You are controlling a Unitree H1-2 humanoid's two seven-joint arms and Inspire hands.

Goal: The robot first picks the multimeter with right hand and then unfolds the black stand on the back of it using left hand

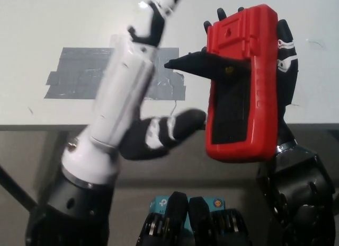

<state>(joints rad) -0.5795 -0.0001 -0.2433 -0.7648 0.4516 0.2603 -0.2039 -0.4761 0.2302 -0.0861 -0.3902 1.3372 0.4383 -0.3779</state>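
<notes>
1. A white worktop (pixel 47 23) filled the upper part of the view.
2. Strips of grey tape (pixel 79 73) lay flat on the worktop, overlapping in a rough patch.
3. Below the worktop's front edge, a dark floor (pixel 32 150) showed.
</notes>
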